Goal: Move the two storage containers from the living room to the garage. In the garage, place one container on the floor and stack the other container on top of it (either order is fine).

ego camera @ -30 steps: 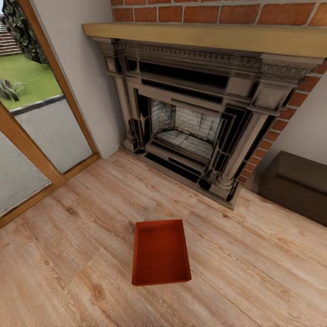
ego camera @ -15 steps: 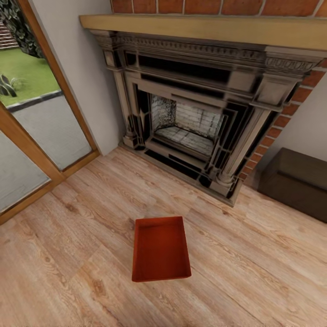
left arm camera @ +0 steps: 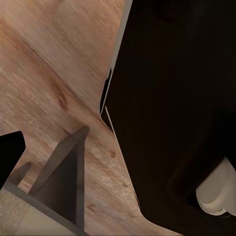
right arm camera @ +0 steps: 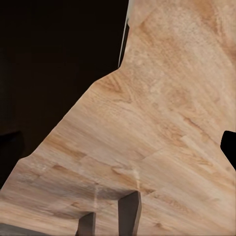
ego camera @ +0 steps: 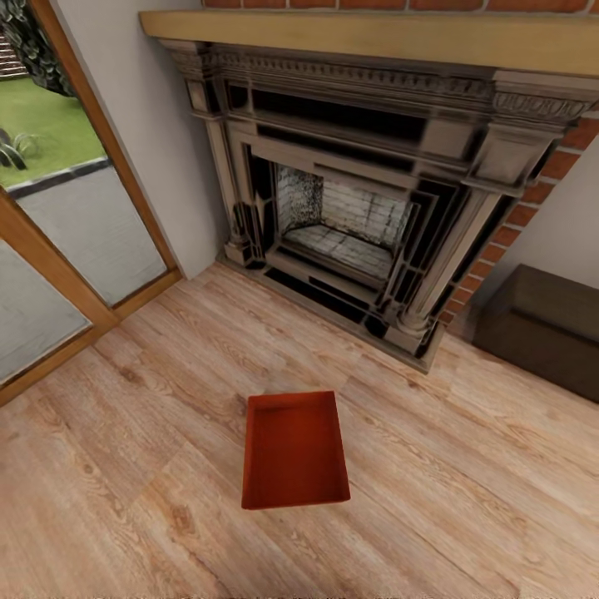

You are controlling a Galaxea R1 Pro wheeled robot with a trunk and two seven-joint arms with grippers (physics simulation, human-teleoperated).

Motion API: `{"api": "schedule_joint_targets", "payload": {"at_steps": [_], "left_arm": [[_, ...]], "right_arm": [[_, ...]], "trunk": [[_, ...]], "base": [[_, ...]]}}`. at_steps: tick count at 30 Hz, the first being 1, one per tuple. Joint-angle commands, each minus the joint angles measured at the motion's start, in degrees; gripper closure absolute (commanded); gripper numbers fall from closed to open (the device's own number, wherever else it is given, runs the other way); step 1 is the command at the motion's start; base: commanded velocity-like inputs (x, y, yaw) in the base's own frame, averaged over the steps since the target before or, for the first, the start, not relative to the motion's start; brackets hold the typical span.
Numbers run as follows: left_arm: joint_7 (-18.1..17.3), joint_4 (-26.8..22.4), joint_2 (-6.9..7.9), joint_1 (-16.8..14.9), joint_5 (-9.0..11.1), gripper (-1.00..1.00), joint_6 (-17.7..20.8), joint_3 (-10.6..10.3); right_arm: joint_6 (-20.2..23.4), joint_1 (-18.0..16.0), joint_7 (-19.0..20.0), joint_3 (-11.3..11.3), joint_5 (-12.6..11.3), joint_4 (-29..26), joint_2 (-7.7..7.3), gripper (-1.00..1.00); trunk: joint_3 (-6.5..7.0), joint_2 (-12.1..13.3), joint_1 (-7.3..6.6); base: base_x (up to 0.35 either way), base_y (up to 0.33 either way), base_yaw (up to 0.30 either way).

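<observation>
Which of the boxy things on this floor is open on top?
The orange-red storage container in mid-floor: you can see down inside it. The dark low cabinet by the fireplace has a closed top.

An orange-red rectangular storage container (ego camera: 294, 450) with thin plain walls and no lid sits upright and empty on the light wood plank floor (ego camera: 466, 491) of the living room, its long side pointing toward the red brick fireplace (ego camera: 358, 183), well apart from it.
</observation>
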Motion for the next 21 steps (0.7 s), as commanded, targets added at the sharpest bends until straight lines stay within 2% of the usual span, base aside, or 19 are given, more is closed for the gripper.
{"api": "schedule_joint_targets", "payload": {"at_steps": [1, 21], "left_arm": [[0.05, 0.04, -0.01, -0.02, 0.07, -1.00, -0.18, 0.26], [0.05, 0.04, -0.01, -0.02, 0.07, -1.00, -0.18, 0.26]], "right_arm": [[-0.24, -0.03, -0.04, 0.45, -0.33, 0.11, 0.03, -1.00], [-0.24, -0.03, 0.01, 0.45, -0.33, 0.10, 0.11, -1.00]], "trunk": [[-0.13, -0.03, 0.00], [-1.99, -0.03, 0.00]], "base": [[0.000, 0.000, 0.000], [0.000, 0.000, 0.000]]}}
